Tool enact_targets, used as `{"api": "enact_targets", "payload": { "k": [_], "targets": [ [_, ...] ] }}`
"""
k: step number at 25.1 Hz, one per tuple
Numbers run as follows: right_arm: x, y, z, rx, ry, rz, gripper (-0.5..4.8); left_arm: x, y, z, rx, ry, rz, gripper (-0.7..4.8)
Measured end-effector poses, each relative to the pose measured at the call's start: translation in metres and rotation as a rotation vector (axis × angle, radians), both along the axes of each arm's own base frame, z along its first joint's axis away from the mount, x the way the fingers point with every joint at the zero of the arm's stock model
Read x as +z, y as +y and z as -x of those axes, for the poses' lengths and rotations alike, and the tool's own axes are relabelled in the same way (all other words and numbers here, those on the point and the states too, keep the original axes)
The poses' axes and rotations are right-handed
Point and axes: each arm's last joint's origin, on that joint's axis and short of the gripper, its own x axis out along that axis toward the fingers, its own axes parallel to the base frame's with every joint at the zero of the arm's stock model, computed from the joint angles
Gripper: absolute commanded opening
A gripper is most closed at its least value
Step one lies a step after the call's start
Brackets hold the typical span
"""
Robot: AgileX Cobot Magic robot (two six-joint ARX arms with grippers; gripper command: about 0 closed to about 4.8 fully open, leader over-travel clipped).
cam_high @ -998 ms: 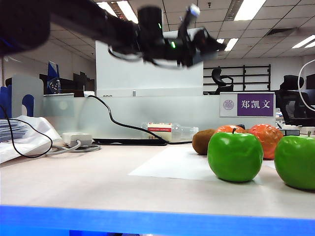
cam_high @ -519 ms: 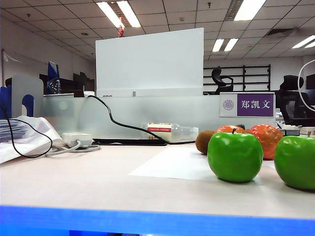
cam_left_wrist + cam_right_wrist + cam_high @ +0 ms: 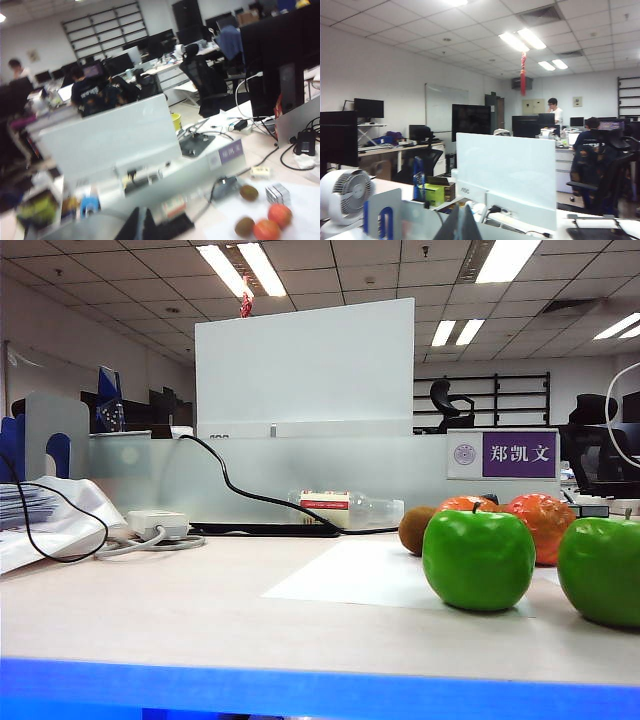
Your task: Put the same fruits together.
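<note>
We find the fruits gathered at the right of the bench [image 3: 150, 610], resting on or beside a white sheet [image 3: 350, 575]. Nearest us stand two green apples — one [image 3: 478, 559] on the sheet's right part, the other [image 3: 602, 570] further right, cut by the frame edge, with a clear gap between them. Behind the first apple sit two orange-red fruits [image 3: 540, 523], close together, the left one largely hidden. A brown kiwi [image 3: 418, 530] lies just left of them, at the far edge of the sheet. From the left wrist view we count two kiwis [image 3: 248, 192] lying apart, with two orange-red fruits near the lower one.

Neither arm shows in the exterior view. The left tool [image 3: 145, 226] is raised well above the bench, its fingers pressed together and holding nothing. The right tool [image 3: 461, 224] is likewise lifted, facing out over the office partitions — its tips meet at a point, empty.

A black cable [image 3: 240, 490] and a white adapter [image 3: 150, 522] lie at the far left.
</note>
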Motion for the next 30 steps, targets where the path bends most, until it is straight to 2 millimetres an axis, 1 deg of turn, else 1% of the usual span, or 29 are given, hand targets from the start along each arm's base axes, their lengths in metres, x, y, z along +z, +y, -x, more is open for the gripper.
{"api": "enact_targets", "payload": {
  "k": [2,3,5,6,8,9,10,13,14,15,16,17,18,19,20,21,22,23,24,25,26,27,28,30],
  "targets": [
    [0.0,0.004,-0.004,0.025,0.008,0.022,-0.06,-0.01,0.01,0.022,0.075,0.052,0.052,-0.06],
    [-0.001,0.005,-0.005,0.028,0.014,0.03,-0.06,-0.012,0.011,0.025,0.085,0.064,0.055,-0.06],
    [-0.001,0.009,-0.01,0.032,0.029,0.043,-0.06,-0.022,0.018,0.042,0.102,0.081,0.075,-0.06],
    [-0.002,0.011,-0.012,0.047,0.031,0.054,-0.06,-0.029,0.023,0.056,0.122,0.081,0.097,-0.06],
    [-0.002,0.014,-0.014,0.069,0.032,0.068,-0.06,-0.044,0.031,0.073,0.189,0.098,0.121,-0.06],
    [-0.002,0.015,-0.016,0.071,0.037,0.073,-0.05,-0.051,0.032,0.075,0.215,0.121,0.126,-0.06],
    [-0.003,0.019,-0.02,0.083,0.048,0.086,-0.06,-0.065,0.031,0.07,0.247,0.186,0.12,-0.06],
    [-0.004,0.025,-0.025,0.155,0.069,0.093,-0.06,-0.096,0.025,0.049,0.27,0.319,0.087,-0.06],
    [-0.004,0.025,-0.025,0.167,0.072,0.09,-0.06,-0.118,0.022,0.043,0.276,0.381,0.079,-0.06],
    [-0.004,0.025,-0.025,0.168,0.071,0.088,-0.06,-0.13,0.021,0.04,0.278,0.401,0.087,-0.06],
    [-0.004,0.025,-0.024,0.17,0.07,0.086,-0.06,-0.148,0.019,0.034,0.28,0.418,0.112,-0.06],
    [-0.004,0.025,-0.024,0.17,0.07,0.086,-0.06,-0.158,0.017,0.029,0.278,0.407,0.136,-0.06],
    [-0.004,0.025,-0.024,0.171,0.078,0.092,-0.06,-0.18,0.014,0.018,0.275,0.394,0.163,-0.06],
    [-0.006,0.025,-0.025,0.171,0.091,0.1,-0.06,-0.191,0.013,0.014,0.276,0.394,0.167,-0.06],
    [-0.01,0.026,-0.026,0.172,0.131,0.126,-0.06,-0.213,0.01,0.007,0.275,0.396,0.179,-0.06],
    [-0.012,0.027,-0.026,0.172,0.15,0.138,-0.06,-0.222,0.009,0.003,0.27,0.391,0.193,-0.06],
    [-0.017,0.028,-0.028,0.172,0.193,0.167,-0.06,-0.24,0.006,-0.003,0.249,0.356,0.215,-0.06],
    [-0.02,0.028,-0.028,0.173,0.211,0.178,-0.06,-0.252,0.005,-0.006,0.243,0.356,0.216,-0.06],
    [-0.027,0.03,-0.03,0.173,0.241,0.197,-0.06,-0.27,0.004,-0.009,0.242,0.367,0.218,-0.06],
    [-0.031,0.031,-0.032,0.176,0.258,0.204,-0.06,-0.279,0.004,-0.01,0.241,0.365,0.226,-0.06],
    [-0.042,0.035,-0.037,0.186,0.305,0.206,-0.06,-0.291,0.004,-0.009,0.234,0.341,0.245,-0.06],
    [-0.049,0.038,-0.04,0.204,0.335,0.208,-0.06,-0.296,0.004,-0.008,0.222,0.318,0.264,-0.06],
    [-0.062,0.042,-0.044,0.231,0.383,0.219,-0.06,-0.304,0.004,-0.007,0.209,0.28,0.306,-0.06],
    [-0.076,0.046,-0.049,0.244,0.422,0.233,-0.06,-0.311,0.004,-0.009,0.205,0.271,0.328,-0.06]
  ]
}}
